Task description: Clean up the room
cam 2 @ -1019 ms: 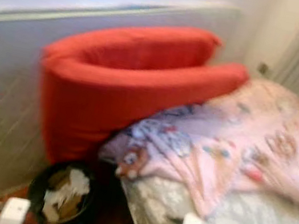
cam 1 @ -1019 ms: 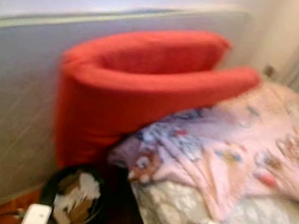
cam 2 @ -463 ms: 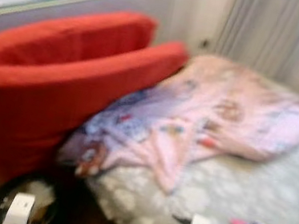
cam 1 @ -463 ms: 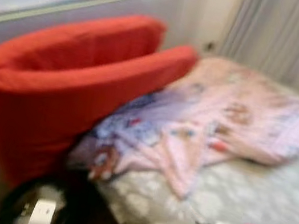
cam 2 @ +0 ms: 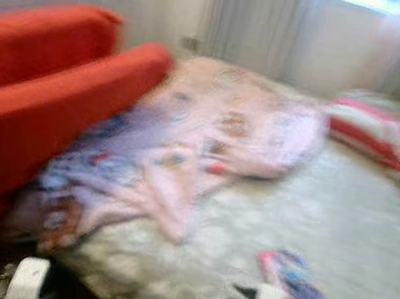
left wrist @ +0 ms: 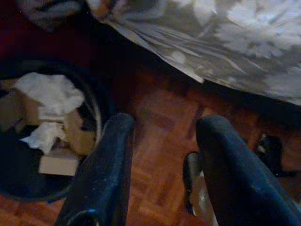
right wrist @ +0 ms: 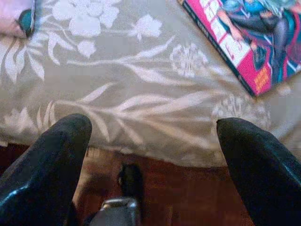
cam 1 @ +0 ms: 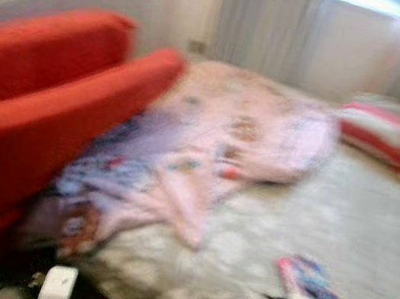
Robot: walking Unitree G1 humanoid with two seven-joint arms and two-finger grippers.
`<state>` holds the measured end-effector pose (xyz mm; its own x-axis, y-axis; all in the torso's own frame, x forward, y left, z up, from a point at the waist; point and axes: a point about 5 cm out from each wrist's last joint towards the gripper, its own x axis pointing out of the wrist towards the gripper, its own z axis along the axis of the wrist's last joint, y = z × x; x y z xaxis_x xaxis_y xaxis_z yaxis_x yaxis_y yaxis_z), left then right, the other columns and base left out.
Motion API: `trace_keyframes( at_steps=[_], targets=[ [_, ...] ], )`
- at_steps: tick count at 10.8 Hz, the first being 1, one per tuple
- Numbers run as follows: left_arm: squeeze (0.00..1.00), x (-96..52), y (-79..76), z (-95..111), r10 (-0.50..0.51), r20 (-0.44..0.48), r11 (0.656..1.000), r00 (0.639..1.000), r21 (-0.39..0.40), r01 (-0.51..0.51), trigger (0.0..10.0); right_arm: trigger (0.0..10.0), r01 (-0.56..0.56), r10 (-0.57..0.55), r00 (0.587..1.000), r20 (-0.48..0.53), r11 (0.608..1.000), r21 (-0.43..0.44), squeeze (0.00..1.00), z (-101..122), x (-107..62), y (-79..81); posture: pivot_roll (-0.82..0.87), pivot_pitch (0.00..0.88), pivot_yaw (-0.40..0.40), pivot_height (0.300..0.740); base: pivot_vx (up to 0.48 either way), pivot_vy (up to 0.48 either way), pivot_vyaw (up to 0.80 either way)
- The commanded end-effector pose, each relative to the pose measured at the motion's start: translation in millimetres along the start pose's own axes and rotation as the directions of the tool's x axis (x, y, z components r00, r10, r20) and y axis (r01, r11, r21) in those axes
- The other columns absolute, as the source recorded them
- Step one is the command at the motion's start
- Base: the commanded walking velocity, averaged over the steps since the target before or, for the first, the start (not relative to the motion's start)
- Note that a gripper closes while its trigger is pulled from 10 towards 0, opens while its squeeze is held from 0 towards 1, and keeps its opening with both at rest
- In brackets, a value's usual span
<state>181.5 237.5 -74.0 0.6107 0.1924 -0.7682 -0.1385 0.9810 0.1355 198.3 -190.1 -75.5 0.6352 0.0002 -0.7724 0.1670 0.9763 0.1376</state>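
Observation:
A rumpled pink and lilac blanket (cam 1: 207, 151) lies across the bed (cam 1: 341, 229), whose grey cover has a white flower pattern. A pink and blue book (cam 1: 311, 289) rests near the bed's front edge, also seen as the book (right wrist: 244, 37) in the right wrist view. My right gripper (right wrist: 155, 150) is open and hangs over the bed's edge, a little short of the book. My left gripper (left wrist: 162, 155) is open above the wooden floor, beside a dark waste bin (left wrist: 42, 141) full of paper and cardboard.
A big red U-shaped cushion (cam 1: 27, 119) leans against the headboard on the left. A red-and-white striped bundle (cam 1: 388, 136) lies at the bed's far right. Curtains (cam 1: 261, 21) and a bright window stand behind. A dark shoe (left wrist: 268, 150) sits on the parquet (left wrist: 155, 122) under the bed's edge.
The whole picture has swung to the right: the cushion slid leftward, the bin slid to the bottom left edge of the head views, and the book, striped bundle and window came in. Things themselves have not moved.

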Motion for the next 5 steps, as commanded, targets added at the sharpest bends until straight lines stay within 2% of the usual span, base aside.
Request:
trace_keyframes(
  at_steps=[1, 3, 4, 5],
  targets=[
    [0.0, 0.0, -2.3, -0.9, 0.005, -0.004, 1.0, 1.0, -0.017, -0.005, 10.0, 10.0, 0.008, -0.009, 1.0, -0.014, 1.0, -0.011, 0.0, -2.0, -0.9, -4.2, 0.17, 0.0, -0.037, 0.74, 0.0, 0.0, -0.76],
    [0.0, -0.4, -7.4, -3.6, 0.006, -0.007, 0.998, 1.0, -0.062, -0.006, 10.0, 10.0, 0.007, -0.008, 1.0, -0.021, 0.996, -0.088, 0.0, 0.3, -1.3, -8.6, 0.16, 0.0, -0.057, 0.74, 0.0, 0.0, -0.74],
    [0.0, -0.2, -9.0, -3.0, 0.007, -0.004, 0.993, 1.0, -0.114, -0.007, 10.0, 10.0, 0.002, -0.006, 1.0, -0.022, 0.987, -0.16, 0.0, 2.5, -1.3, -9.9, 0.15, 0.0, -0.058, 0.74, 0.0, 0.0, 0.0],
    [0.0, 0.1, -11.9, -1.3, -0.006, 0.005, 0.992, 1.0, -0.123, 0.007, 10.0, 10.0, -0.001, -0.005, 1.0, -0.03, 0.978, -0.207, 0.0, 3.5, -1.2, -10.8, 0.15, 0.0, -0.056, 0.74, 0.0, 0.0, 0.0]
  ],
)
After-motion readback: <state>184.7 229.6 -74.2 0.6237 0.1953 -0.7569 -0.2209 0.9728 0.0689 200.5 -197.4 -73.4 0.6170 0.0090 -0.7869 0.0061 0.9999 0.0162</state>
